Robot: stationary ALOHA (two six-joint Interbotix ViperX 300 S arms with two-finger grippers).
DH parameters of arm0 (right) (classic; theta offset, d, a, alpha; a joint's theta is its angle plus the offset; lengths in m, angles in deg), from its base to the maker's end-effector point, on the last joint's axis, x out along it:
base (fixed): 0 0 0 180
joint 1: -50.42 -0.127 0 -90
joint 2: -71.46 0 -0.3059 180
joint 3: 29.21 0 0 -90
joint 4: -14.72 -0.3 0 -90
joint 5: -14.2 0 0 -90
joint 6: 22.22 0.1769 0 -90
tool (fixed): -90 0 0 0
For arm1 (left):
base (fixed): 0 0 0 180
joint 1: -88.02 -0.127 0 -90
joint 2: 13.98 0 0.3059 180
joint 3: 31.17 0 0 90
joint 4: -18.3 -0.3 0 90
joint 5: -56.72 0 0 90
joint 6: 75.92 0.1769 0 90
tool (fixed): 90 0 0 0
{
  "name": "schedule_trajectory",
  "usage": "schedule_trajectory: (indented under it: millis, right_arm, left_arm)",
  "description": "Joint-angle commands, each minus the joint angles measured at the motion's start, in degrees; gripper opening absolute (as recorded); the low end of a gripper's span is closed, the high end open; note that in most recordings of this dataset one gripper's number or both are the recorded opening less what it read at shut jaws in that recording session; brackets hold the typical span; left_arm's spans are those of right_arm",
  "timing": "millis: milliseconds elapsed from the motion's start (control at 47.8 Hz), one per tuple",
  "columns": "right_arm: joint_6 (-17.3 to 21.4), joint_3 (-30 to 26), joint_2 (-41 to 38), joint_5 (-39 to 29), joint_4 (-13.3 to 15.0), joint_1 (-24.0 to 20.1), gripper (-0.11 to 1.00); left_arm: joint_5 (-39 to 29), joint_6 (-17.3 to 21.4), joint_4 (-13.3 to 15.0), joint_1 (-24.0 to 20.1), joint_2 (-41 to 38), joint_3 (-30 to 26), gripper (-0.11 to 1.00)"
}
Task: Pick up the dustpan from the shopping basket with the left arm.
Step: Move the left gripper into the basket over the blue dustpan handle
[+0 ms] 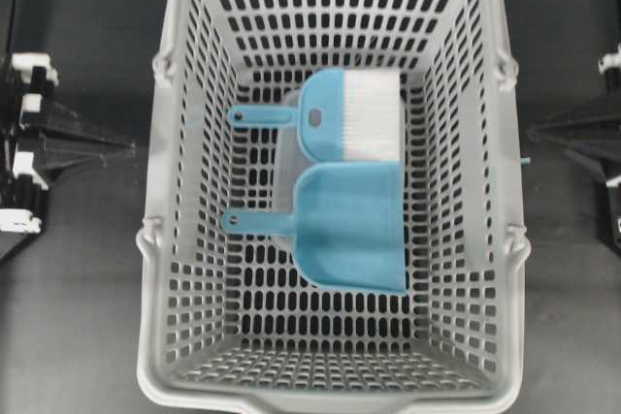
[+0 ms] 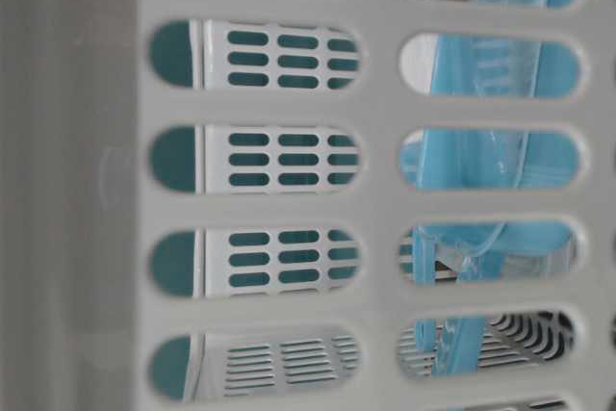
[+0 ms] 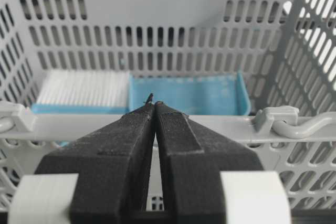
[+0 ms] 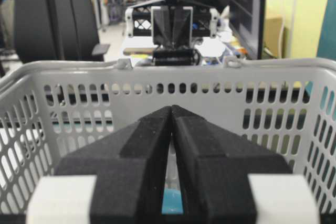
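My left gripper [image 3: 154, 103]: black fingers pressed together at the tips, holding nothing, low centre of my wrist view, outside the basket's near rim.
My right gripper [image 4: 171, 107]: likewise closed, empty.
Large light grey slotted plastic shopping basket [image 1: 165, 239]: fills the overhead frame.
Light blue plastic dustpan [image 1: 351, 225]: flat on the basket floor, centre, thin handle pointing left.
Blue hand brush with white bristles [image 1: 349, 113]: just above it.

Shopping basket [image 1: 175, 191] open from above; tall slotted walls bar sideways entry. Hand brush [image 1: 351, 115] lies just beside the dustpan [image 1: 351, 225]. Bare basket floor lies on the dustpan's other side.
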Motion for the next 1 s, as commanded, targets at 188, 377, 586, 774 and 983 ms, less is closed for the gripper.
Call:
schedule_trajectory:
  millis: [188,377,586,774,983]
  right_arm:
    - [1.0,-0.7,0.2,-0.2,-0.6,-0.4,0.00]
    - [1.0,-0.7,0.4,-0.5,-0.6,-0.4,0.00]
    - [1.0,-0.7,0.4,-1.8,-0.6,-0.4,0.00]
    - [1.0,-0.6,0.8,-4.1,-0.6,-0.3,0.00]
    - [1.0,-0.5,1.8,-4.7,-0.6,-0.3,0.00]
  left_arm:
    - [-19.4,-1.8,-2.4,3.3,-3.0,-18.8,0.00]
    - [-38.0,-1.8,-2.4,4.7,-15.0,-34.7,0.00]
    - [-52.5,-1.1,-2.4,5.4,-30.8,-49.5,0.00]
    - [-62.8,0.0,-2.4,5.8,-41.4,-58.4,0.00]
    - [-70.1,1.9,-2.4,5.7,-47.8,-59.9,0.00]
